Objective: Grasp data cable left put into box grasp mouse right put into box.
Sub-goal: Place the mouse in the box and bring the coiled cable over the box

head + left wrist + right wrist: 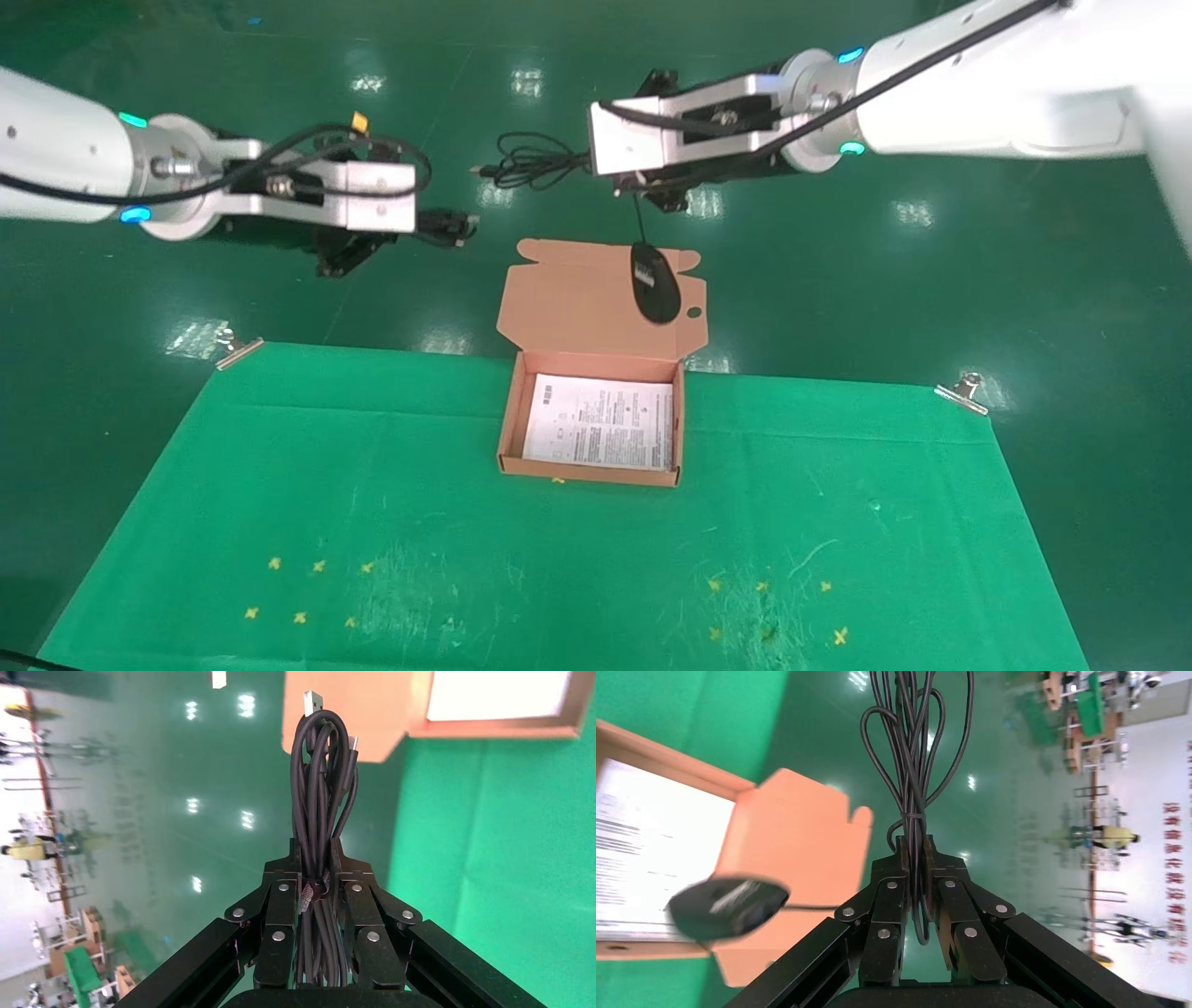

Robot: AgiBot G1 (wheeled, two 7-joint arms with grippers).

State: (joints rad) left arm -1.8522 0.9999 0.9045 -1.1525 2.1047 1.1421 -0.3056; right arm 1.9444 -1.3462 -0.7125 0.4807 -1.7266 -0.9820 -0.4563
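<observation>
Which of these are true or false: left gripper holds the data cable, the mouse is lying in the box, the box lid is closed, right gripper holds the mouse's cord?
1. The left gripper is shut on the data cable. True.
2. The mouse lies in the box. False: it dangles by its cord above the open flap.
3. The box lid is closed. False: it is open, and a printed sheet shows inside.
4. The right gripper clamps the mouse's bundled cord. True.
</observation>
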